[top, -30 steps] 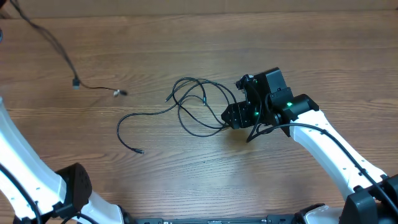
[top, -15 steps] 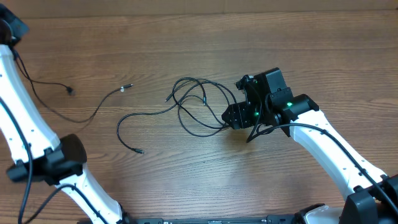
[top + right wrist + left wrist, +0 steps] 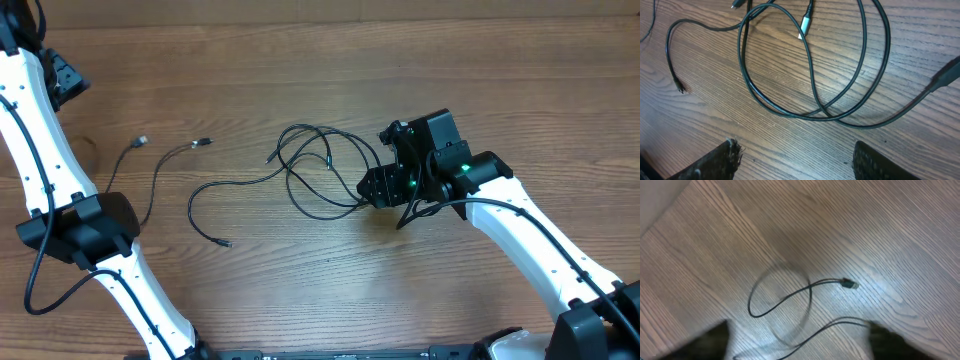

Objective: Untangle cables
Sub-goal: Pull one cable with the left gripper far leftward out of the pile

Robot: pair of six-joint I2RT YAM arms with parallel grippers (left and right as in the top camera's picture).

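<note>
The tangle of thin black cables (image 3: 322, 168) lies mid-table, with one long tail ending in a plug (image 3: 225, 242) at the lower left. My right gripper (image 3: 373, 187) hovers open at the tangle's right edge. In the right wrist view the overlapping loops (image 3: 812, 75) and a silver-tipped plug (image 3: 805, 26) lie ahead of my right gripper (image 3: 796, 155), with bare wood between its fingers. A separate cable (image 3: 152, 195) lies loose at the left. My left gripper (image 3: 62, 80) is up at the far left and stands open (image 3: 800, 340) above that cable (image 3: 810, 292) and its plug (image 3: 852, 285).
The table is plain brown wood (image 3: 330, 290). The left arm's white links (image 3: 40, 170) run down the left side. The right arm (image 3: 530, 240) reaches in from the lower right. A pale edge of the table (image 3: 655, 200) shows in the left wrist view.
My left gripper has opened and let go of the separate cable, which has dropped and slid right onto the table. The left arm swung into view. The right arm has not moved.
</note>
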